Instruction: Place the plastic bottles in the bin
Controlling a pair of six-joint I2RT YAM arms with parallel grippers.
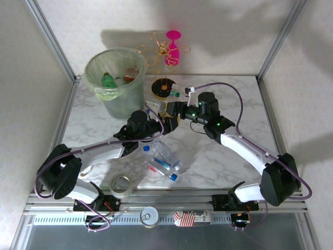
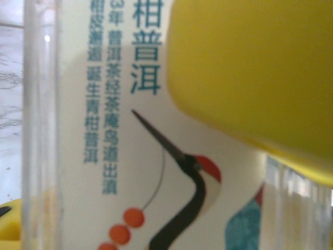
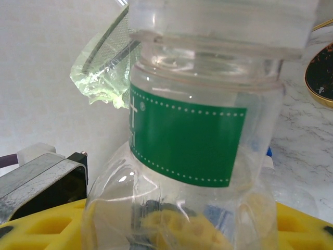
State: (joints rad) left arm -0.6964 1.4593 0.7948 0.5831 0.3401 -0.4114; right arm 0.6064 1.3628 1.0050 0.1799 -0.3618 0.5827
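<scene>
The right gripper (image 1: 175,111) clamps a green-labelled bottle (image 3: 192,140) on its side, ready for the short carry to the bin (image 1: 117,101) nearby. The left gripper (image 1: 159,119) straddles a crane-labelled bottle (image 2: 119,156); whether it pinches yet, I cannot tell. More bottles (image 1: 162,159) lie on the marble table (image 1: 218,156), awaiting pickup
</scene>
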